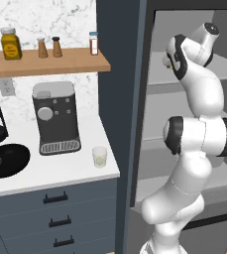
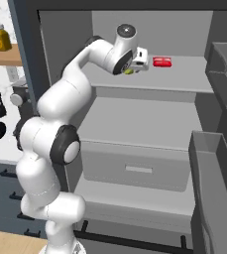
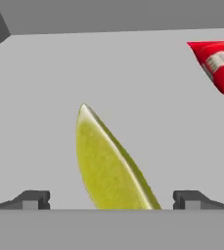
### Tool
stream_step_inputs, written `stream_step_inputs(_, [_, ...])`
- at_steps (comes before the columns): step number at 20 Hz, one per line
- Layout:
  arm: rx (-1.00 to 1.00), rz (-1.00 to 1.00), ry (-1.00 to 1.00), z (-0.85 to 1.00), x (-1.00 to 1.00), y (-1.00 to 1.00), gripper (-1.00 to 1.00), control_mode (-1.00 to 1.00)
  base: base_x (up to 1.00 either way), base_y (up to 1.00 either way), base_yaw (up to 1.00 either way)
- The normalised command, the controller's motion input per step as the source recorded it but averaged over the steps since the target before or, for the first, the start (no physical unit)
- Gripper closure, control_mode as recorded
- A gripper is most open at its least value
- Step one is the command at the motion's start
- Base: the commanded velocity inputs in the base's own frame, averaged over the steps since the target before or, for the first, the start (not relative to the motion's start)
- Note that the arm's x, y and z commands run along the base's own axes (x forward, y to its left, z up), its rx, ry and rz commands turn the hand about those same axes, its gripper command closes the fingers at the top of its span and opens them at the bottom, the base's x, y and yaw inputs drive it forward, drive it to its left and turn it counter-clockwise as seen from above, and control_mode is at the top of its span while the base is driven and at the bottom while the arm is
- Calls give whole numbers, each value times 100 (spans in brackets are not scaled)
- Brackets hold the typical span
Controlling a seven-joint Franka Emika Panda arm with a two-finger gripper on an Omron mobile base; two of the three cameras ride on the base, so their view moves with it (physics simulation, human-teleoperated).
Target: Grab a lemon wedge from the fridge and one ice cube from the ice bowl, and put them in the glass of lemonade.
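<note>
First step, the fridge pick: the lemon wedge point(image 3: 108, 166) lies between the spread jaws, untouched, so next they should advance slightly and pinch it

The lemon wedge point(image 3: 111, 168) loses its lower end, and the red package point(image 3: 216, 63) is cut at the right edge.

The lemon wedge point(image 3: 111, 171) was yellow-green, darker green along its rind. The fridge point(image 2: 149, 119) shelves were pale grey, and a red packet point(image 2: 161, 61) (with a whitish label) lay there. The ice bowl point(image 1: 6, 159) was black; the worktop point(image 1: 80, 163) was white.
</note>
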Motion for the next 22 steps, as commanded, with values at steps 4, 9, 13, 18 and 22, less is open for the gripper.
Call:
stream_step_inputs(4, [0, 1, 0, 1, 13, 0, -100, -100, 0, 0, 0])
stream_step_inputs(9, [0, 7, 0, -14, 0, 4, -100, -100, 0, 0, 0])
stream_step_inputs(13, [0, 10, 0, -16, 1, 1, -100, -100, 0, 0, 0])
stream_step_inputs(18, [0, 9, 0, 0, 0, 6, -100, -100, 0, 0, 0])
stream_step_inputs(22, [0, 10, 0, 0, -4, 29, -100, -100, 0, 0, 0])
